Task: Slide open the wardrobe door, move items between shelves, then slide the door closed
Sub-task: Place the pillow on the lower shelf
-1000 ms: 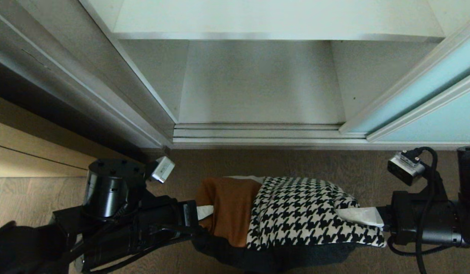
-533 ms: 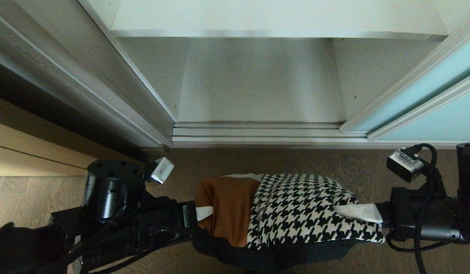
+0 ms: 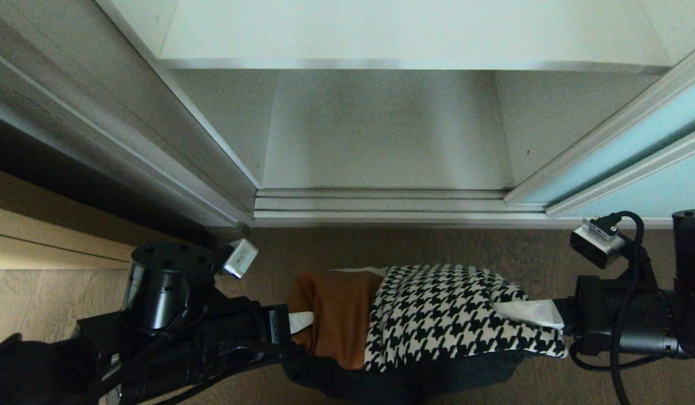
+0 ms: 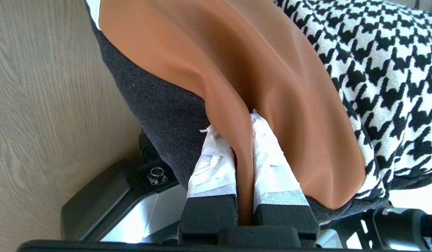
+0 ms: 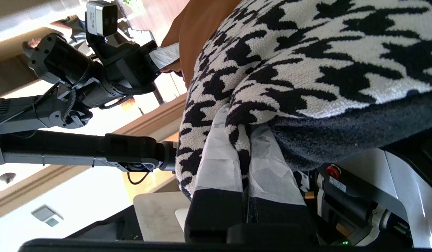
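Camera view dipped slightly; cushion (image 3: pixel 426 318) unmoved. Soft, light, sags: left gripper (image 4: pixel 236 140) and right gripper (image 5: pixel 238 140) jaws clamp opposite edges.

Tan-and-houndstooth cushion (image 3: pixel 431 315) hangs level before the open wardrobe's white shelves (image 3: pixel 381 34).

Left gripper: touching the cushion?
Touching. The left wrist view shows the left gripper shut on a fold of the cushion, fingers on both sides.
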Motion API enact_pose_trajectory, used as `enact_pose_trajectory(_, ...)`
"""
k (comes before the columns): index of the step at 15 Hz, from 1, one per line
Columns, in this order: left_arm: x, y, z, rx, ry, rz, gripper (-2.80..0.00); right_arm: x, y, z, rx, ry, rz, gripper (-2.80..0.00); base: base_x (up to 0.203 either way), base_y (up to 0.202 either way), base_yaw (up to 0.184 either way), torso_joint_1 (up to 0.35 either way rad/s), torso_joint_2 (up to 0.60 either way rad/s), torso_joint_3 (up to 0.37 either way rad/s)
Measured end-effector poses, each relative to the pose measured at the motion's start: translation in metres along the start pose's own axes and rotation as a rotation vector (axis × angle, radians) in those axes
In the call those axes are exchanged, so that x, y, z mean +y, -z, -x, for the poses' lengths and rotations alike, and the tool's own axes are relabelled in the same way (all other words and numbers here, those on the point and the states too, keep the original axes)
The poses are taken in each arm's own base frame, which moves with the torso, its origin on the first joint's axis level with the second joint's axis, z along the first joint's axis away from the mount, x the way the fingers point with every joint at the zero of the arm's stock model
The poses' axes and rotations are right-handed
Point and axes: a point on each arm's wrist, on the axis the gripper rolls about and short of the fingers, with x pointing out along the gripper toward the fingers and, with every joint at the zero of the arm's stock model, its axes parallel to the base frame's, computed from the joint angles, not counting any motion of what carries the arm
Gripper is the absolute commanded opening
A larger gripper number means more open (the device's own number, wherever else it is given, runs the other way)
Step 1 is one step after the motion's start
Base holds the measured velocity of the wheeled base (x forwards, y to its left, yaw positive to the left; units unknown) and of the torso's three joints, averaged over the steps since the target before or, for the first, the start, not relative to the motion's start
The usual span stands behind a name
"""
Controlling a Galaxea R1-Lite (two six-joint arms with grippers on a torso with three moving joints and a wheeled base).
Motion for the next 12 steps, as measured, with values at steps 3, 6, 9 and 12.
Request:
enact_pose_trajectory(3, 0.001, 0.001, 0.0, 0.001, -0.003, 0.0, -2.8, 0.0, 0.0, 0.0, -0.001, -0.001, 0.002, -2.8, 0.169, 0.0, 0.002, 0.002, 0.01, 0.0)
enact_pose_trajectory(6, -0.001, -0.001, 0.003, -0.03, -0.003, -0.001, -2.8, 0.0, 0.0, 0.0, 0.0, -0.001, 0.001, -2.8, 0.0, 0.0, 0.0, 0.0, 0.0, 0.0)
enact_pose_trajectory(9, -0.005, -0.009, 0.002, -0.107, 0.031, -0.009, -2.8, 0.001, -0.006, -0.003, -0.004, -0.005, 0.009, -2.8, 0.0, 0.0, 0.0, 0.0, 0.0, 0.0)
enact_pose_trajectory(12, -0.008, -0.021, -0.011, -0.154, 0.049, -0.014, -2.8, 0.004, -0.022, -0.011, -0.03, 0.002, 0.049, -2.8, 0.0, 0.0, 0.0, 0.0, 0.0, 0.0)
